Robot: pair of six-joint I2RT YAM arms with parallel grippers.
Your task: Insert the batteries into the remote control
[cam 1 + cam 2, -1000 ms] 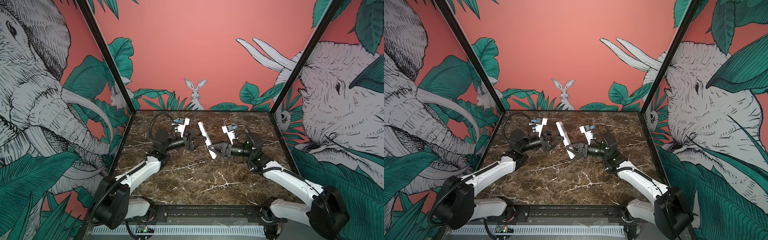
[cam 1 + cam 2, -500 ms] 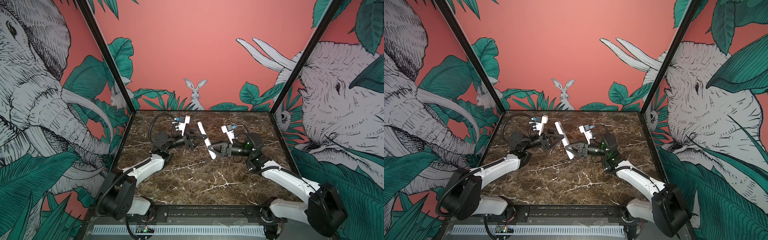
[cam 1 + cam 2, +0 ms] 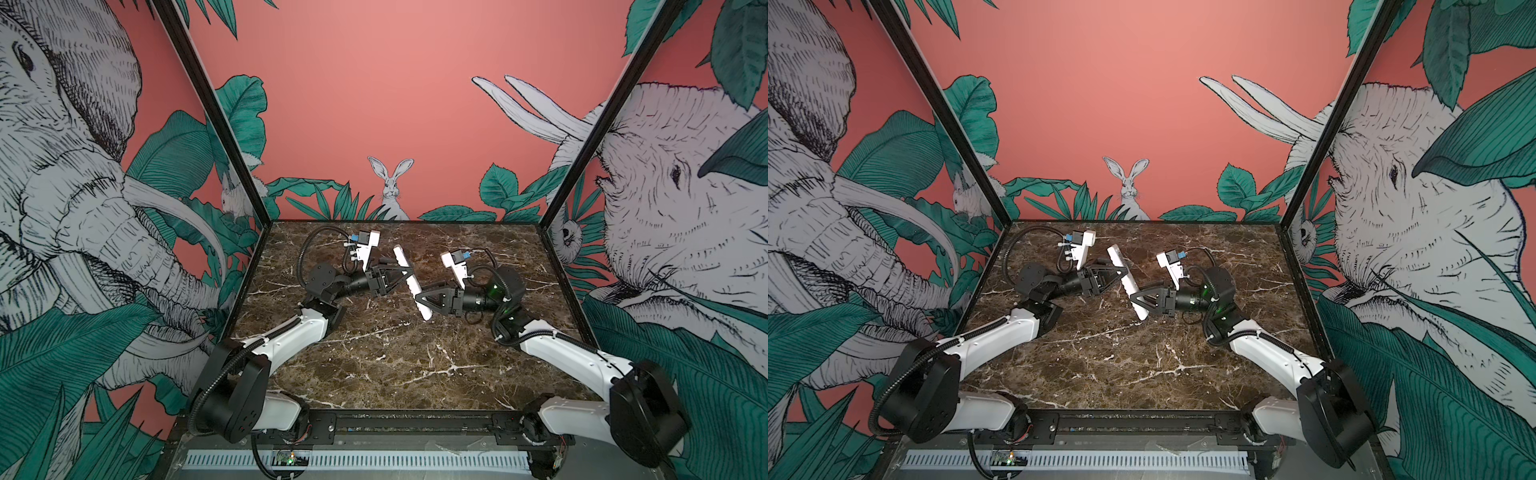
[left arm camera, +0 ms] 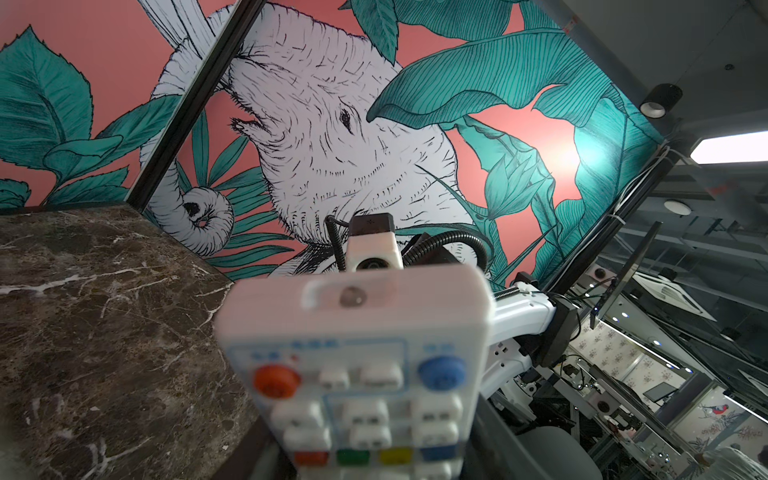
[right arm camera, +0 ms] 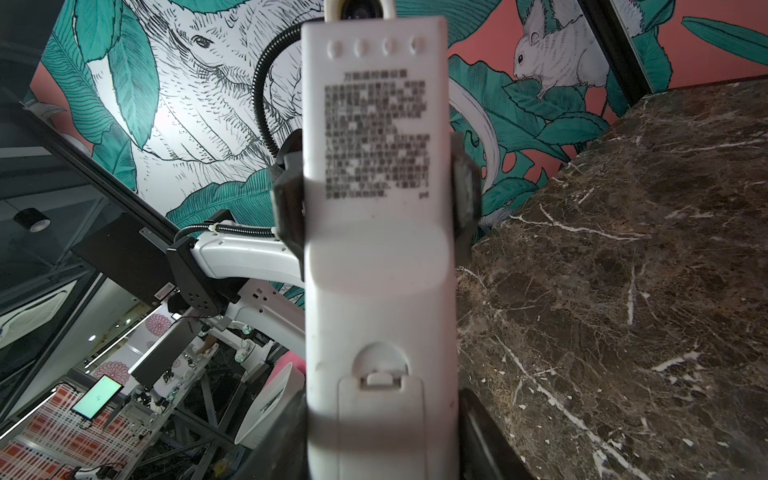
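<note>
The white remote control [image 3: 411, 282] [image 3: 1126, 282] hangs tilted above the table between both arms. My right gripper [image 3: 420, 301] [image 5: 380, 451] is shut on its lower end, where the plain back shows a small cover [image 5: 380, 415] in place. My left gripper [image 3: 406, 272] [image 4: 365, 457] is on the upper half, on the button side [image 4: 357, 374]. In the right wrist view the left gripper's fingers [image 5: 286, 208] press against both long edges. The batteries are out of view.
The dark marble table [image 3: 395, 365] lies below the arms, boxed in by painted walls on three sides with black corner posts [image 3: 569, 174]. A black rail [image 3: 415, 419] runs along the front edge.
The left gripper has stayed at the remote's upper half and barely moved. The right gripper has kept its hold, and the remote has barely shifted.
</note>
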